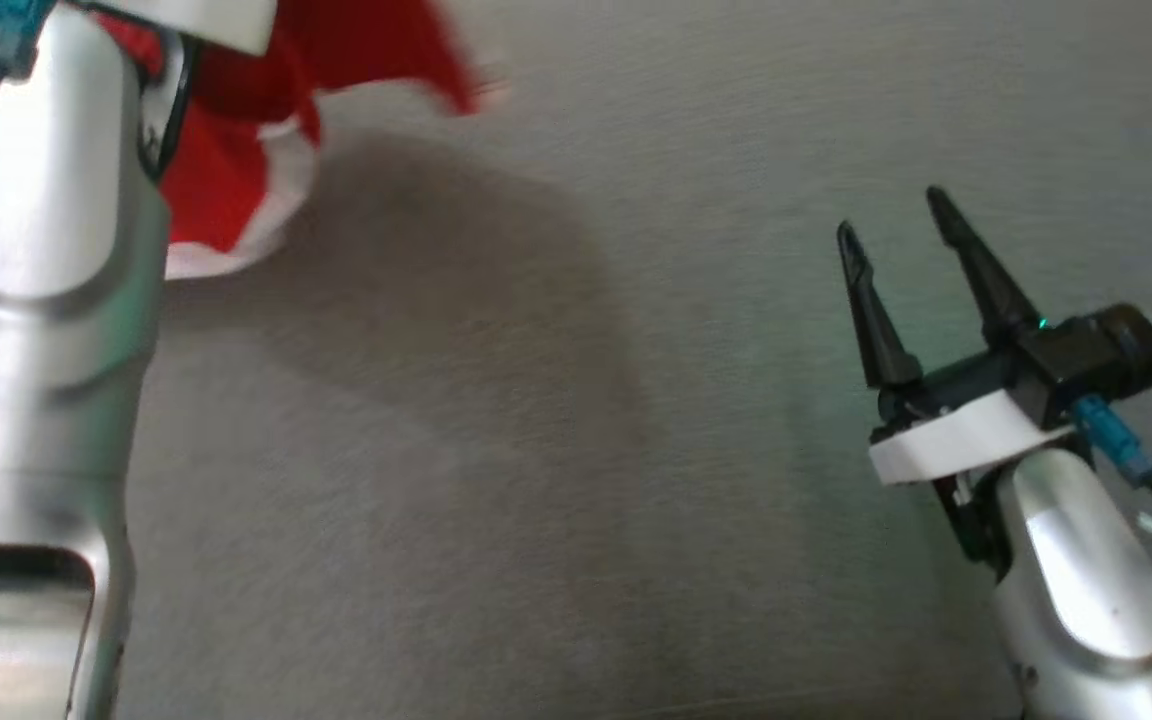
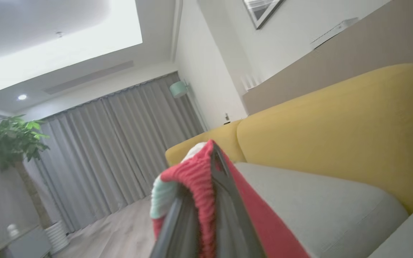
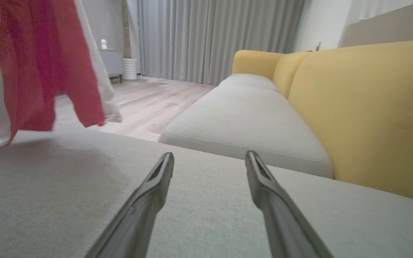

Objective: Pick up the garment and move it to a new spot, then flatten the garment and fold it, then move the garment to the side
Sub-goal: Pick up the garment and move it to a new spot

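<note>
Head view: red mesh jersey with white trim hangs above the far left corner of the grey fabric seat cushion, raised for the move to a new spot, I judge. Right gripper sits near the right edge, fingers spread wide, empty, touching nothing.

Left wrist view: left gripper is clamped on the jersey's ribbed red edge, with cloth draped over the fingers.

Right wrist view: jersey dangles at upper left. Can't tell if its lowest hem touches the cushion. Own fingers are wide apart, probably kept free for flattening.
</note>
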